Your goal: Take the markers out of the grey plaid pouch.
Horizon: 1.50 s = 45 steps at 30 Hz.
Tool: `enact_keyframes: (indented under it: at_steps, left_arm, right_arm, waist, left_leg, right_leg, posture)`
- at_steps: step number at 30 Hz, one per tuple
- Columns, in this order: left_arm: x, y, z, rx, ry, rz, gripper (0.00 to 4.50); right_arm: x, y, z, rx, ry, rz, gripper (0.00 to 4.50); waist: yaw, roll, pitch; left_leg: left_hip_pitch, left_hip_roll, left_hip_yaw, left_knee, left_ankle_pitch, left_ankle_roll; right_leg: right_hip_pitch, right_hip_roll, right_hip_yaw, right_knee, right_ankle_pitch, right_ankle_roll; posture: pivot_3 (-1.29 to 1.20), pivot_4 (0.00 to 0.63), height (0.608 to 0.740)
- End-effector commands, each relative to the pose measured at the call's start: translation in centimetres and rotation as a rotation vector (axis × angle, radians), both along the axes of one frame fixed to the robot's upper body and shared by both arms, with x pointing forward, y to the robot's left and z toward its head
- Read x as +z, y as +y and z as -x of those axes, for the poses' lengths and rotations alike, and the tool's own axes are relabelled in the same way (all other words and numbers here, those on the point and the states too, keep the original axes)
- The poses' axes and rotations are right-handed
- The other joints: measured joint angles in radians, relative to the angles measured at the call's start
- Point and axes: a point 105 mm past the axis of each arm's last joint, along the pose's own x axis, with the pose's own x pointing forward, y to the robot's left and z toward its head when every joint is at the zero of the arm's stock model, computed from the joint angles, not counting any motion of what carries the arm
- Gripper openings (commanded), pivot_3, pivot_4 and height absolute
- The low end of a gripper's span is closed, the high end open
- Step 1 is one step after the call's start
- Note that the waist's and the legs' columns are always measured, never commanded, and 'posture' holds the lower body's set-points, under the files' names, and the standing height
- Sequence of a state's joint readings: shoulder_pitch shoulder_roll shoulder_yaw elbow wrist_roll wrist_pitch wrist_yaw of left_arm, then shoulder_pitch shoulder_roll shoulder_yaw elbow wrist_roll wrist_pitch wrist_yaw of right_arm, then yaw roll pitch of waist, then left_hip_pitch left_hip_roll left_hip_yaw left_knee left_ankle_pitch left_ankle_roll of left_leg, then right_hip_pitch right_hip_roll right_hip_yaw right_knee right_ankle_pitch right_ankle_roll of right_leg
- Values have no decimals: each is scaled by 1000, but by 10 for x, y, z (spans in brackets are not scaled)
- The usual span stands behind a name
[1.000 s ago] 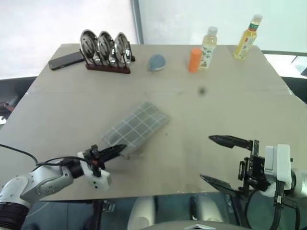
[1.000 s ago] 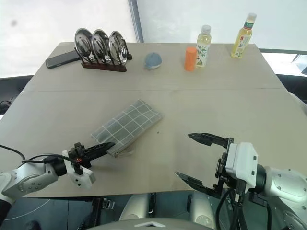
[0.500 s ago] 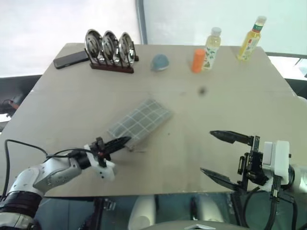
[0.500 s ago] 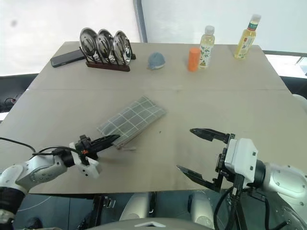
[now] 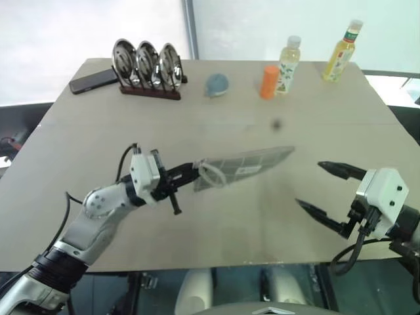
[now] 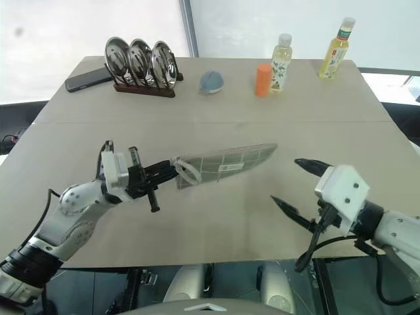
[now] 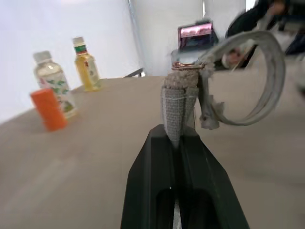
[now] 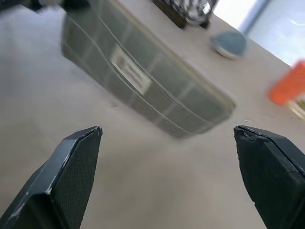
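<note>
My left gripper (image 5: 190, 174) is shut on one end of the grey plaid pouch (image 5: 246, 162) and holds it off the table. The pouch stretches out roughly level toward the right, turned on edge, with a pale loop (image 5: 211, 174) dangling by the gripped end. In the left wrist view the pouch end (image 7: 180, 102) is pinched between the black fingers (image 7: 152, 176). My right gripper (image 5: 310, 184) stands open near the table's front right, a little short of the pouch's free end (image 8: 143, 81). The markers are hidden.
At the back of the table (image 5: 79, 157) stand a rack of metal dishes (image 5: 147, 69), a dark phone (image 5: 94, 81), a blue-grey ball (image 5: 215, 84), an orange bottle (image 5: 267, 82) and two drink bottles (image 5: 287, 58) (image 5: 340, 52).
The left gripper has lifted the pouch off the table, rolling it on edge and carrying it up and to the right. The right gripper has shifted a little forward, still open.
</note>
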<state>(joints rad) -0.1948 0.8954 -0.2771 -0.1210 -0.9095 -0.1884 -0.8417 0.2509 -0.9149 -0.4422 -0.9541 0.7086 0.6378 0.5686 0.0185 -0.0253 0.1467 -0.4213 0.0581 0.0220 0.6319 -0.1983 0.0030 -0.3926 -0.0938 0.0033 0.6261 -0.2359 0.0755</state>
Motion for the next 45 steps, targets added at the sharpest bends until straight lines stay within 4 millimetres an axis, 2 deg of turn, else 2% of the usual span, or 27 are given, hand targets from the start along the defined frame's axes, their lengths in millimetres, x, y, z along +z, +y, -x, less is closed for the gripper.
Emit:
enact_keyframes:
  at_steps: [1,6,9,13,19,20,21,24,27,28,29,31,32,36,39,41,43,45]
  left_arm:
    - [2,-1,-9,-16,62,36,54]
    - [-6,-12,-24,-8,75,44,54]
    - [-5,-20,-32,-15,47,37,54]
    - [-7,-29,-39,-32,28,14,54]
    - [-8,-40,-34,-64,9,5,54]
    - [-7,-41,-34,-64,8,7,0]
    - [-6,-42,-34,-64,5,9,0]
    - [-4,-44,-32,-65,2,12,0]
    - [-4,-44,-32,-60,-1,10,0]
    - [-4,-44,-32,-56,-2,10,0]
    - [-3,-43,-32,-52,-2,10,0]
    - [-2,-44,-31,-51,-3,12,0]
    - [-2,-44,-30,-50,-3,13,0]
    - [-2,-40,-28,-43,11,8,0]
    - [-4,-33,-27,-38,36,11,0]
    - [-5,-30,-25,-35,46,16,0]
    - [-6,-28,-24,-39,52,19,0]
    - [-7,-29,-22,-51,57,22,0]
  right_arm:
    - [10,3,-1,-26,59,-39,4500]
    - [14,25,-1,30,203,-178,4500]
    - [16,46,1,106,275,-256,4500]
    - [12,61,-18,109,337,-324,4500]
    - [2,88,-49,114,394,-368,4500]
    - [1,92,-54,111,399,-371,3991]
    - [1,95,-57,113,401,-373,3836]
    - [3,102,-60,126,406,-383,2451]
    - [5,103,-61,129,399,-389,773]
    - [6,101,-60,127,396,-389,226]
    - [7,99,-60,122,393,-390,56]
    - [8,90,-61,86,377,-389,56]
    - [10,80,-65,39,352,-377,56]
    - [20,31,-80,-164,259,-363,56]
    - [21,-25,-90,-399,231,-344,56]
    - [17,-49,-89,-495,239,-315,56]
    - [14,-56,-87,-519,244,-292,56]
    - [13,-53,-84,-505,241,-255,56]
  waist:
    - [-4,0,0]
    - [-4,-4,2]
    - [-3,-7,4]
    - [-5,-7,4]
    - [-5,-7,4]
    - [-6,-7,4]
    - [-6,-6,4]
    - [-3,-6,4]
    - [-4,-6,4]
    - [-4,-6,4]
    - [-5,-6,4]
    - [-5,-6,4]
    - [-4,-6,4]
    - [-2,-6,4]
    - [-5,-6,4]
    - [-4,-6,4]
    - [-6,-6,4]
    - [-10,-6,4]
  left_leg:
    - [0,0,0,0,0,0]
    - [1,0,-1,1,0,0]
    - [-2,-1,-2,2,0,0]
    - [-8,-1,-3,3,0,0]
    - [-10,0,-4,3,0,0]
    - [-9,0,-5,3,0,0]
    - [-10,0,-5,3,0,1]
    - [-10,0,-6,3,0,1]
    - [-10,0,-5,3,0,1]
    - [-10,0,-5,3,0,1]
    - [-10,0,-5,3,0,1]
    - [-10,0,-5,3,0,1]
    - [-10,0,-6,3,0,1]
    - [-11,-1,-5,3,0,1]
    - [-10,-1,-5,3,0,1]
    - [-10,-1,-5,3,0,1]
    - [-10,-1,-5,3,0,1]
    - [-9,0,-5,3,0,1]
  right_leg:
    - [0,0,0,0,0,0]
    - [2,0,0,-1,2,-3]
    - [1,0,0,-1,2,-4]
    - [-3,1,0,-2,2,-4]
    - [-5,3,1,-1,2,-4]
    - [-5,4,1,-1,2,-4]
    - [-5,4,1,-1,2,-4]
    - [-5,5,1,0,2,-4]
    - [-5,5,1,-1,2,-4]
    - [-5,5,1,-1,2,-4]
    - [-5,5,1,-1,2,-4]
    - [-5,5,1,-1,2,-4]
    - [-5,5,1,0,2,-4]
    - [-5,5,2,-1,2,-4]
    - [-5,5,3,-1,2,-4]
    - [-5,5,3,-1,2,-4]
    - [-5,5,4,-1,2,-4]
    - [-5,6,4,-1,2,-4]
  posture:
    - [0,150,740]
    - [0,150,740]
    - [0,150,740]
    - [0,150,740]
    - [0,150,740]
    - [0,150,740]
    - [0,150,740]
    - [0,150,740]
    - [0,150,740]
    - [0,150,740]
    - [0,150,740]
    - [0,150,740]
    - [0,150,740]
    - [0,150,740]
    - [0,150,740]
    - [0,150,740]
    - [0,150,740]
    - [0,150,740]
